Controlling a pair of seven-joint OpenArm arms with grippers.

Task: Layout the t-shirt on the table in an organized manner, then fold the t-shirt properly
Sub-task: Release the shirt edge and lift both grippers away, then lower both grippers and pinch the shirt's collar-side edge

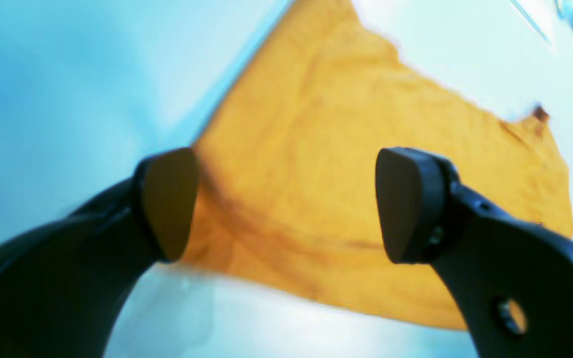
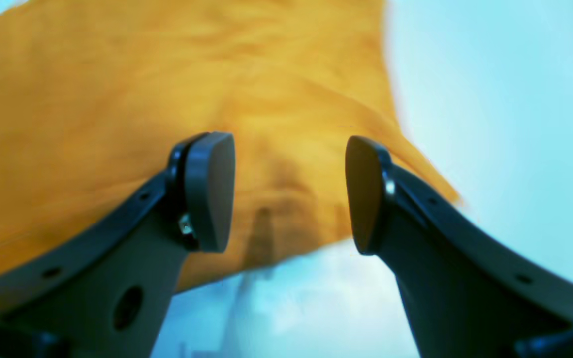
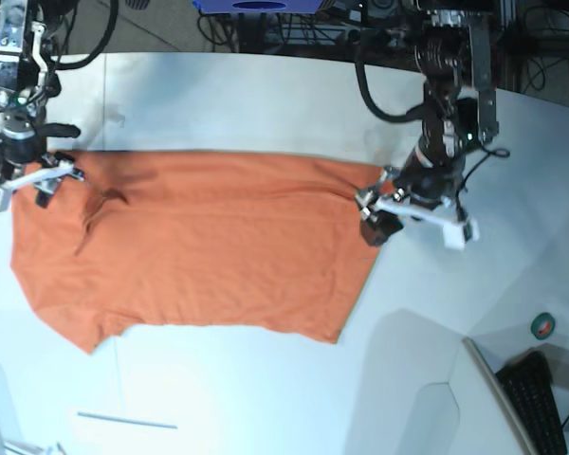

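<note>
The t-shirt lies spread out on the white bench, a plain bright orange cloth, mostly flat, with a few creases bunched near its left end in the base view. Its lower edge runs slightly slanted, ending in a corner point at each side. The left pincer hangs over the shirt's right corner, jaws spread wide, holding nothing. The right pincer stands above the opposite top corner, jaws apart, also empty.
</note>
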